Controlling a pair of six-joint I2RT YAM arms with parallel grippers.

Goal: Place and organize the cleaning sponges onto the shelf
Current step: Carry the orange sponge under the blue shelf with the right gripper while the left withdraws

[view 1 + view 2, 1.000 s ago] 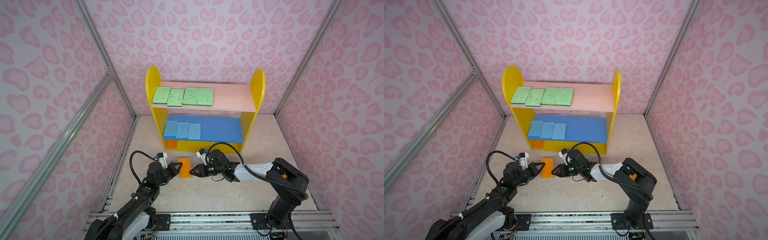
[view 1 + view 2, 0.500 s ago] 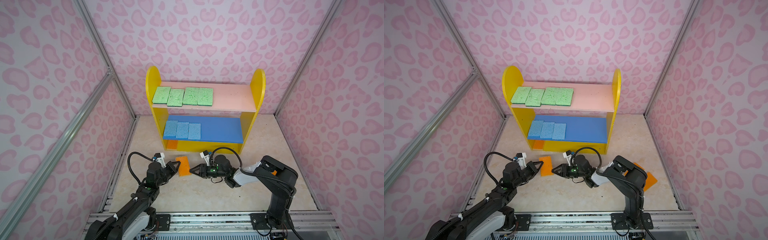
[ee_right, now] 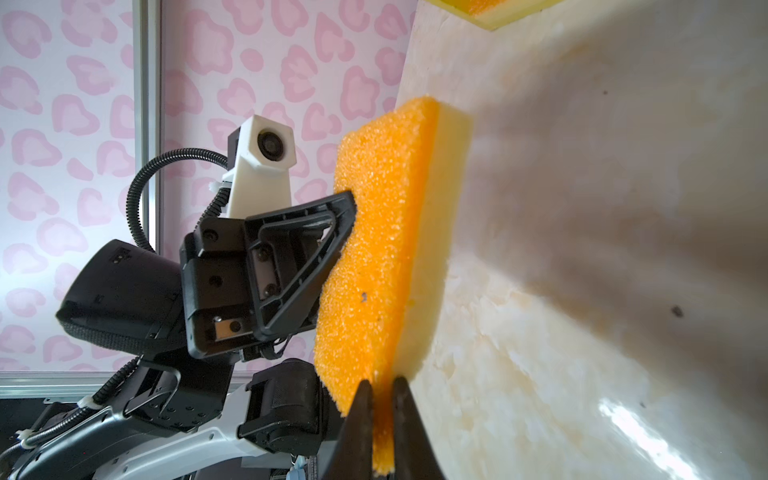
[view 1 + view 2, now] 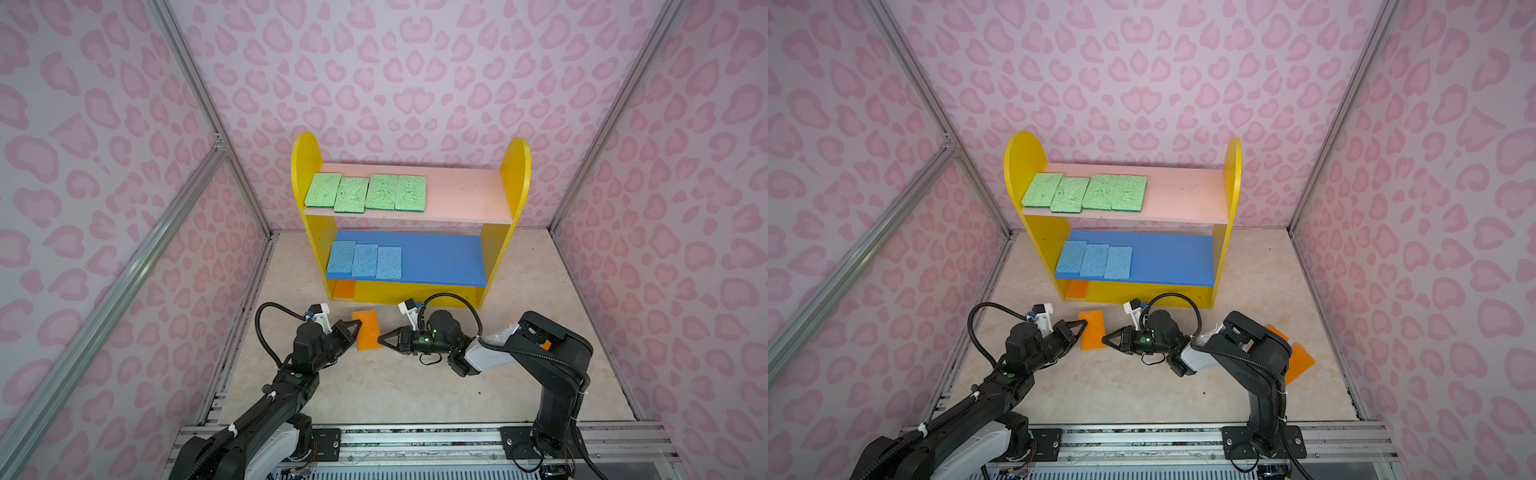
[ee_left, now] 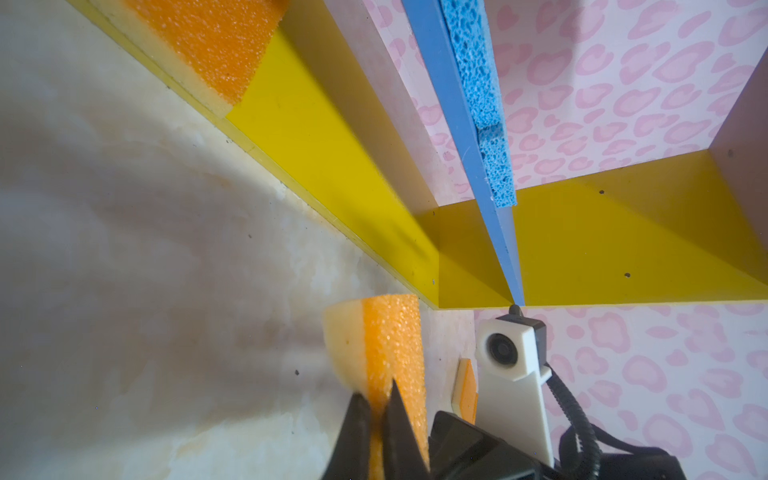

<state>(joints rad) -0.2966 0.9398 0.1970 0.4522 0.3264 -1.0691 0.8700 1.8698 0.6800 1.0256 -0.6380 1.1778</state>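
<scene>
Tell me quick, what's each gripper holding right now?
Left gripper: closed on the orange sponge.
Right gripper: closed on the same orange sponge, opposite edge.

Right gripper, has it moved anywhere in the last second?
No. The right gripper is at the same spot in front of the shelf, at the edge of the orange sponge; it has only turned a little and closed its jaws.

Pink-patterned walls [image 4: 395, 62], beige marbled floor [image 4: 395, 386]
</scene>
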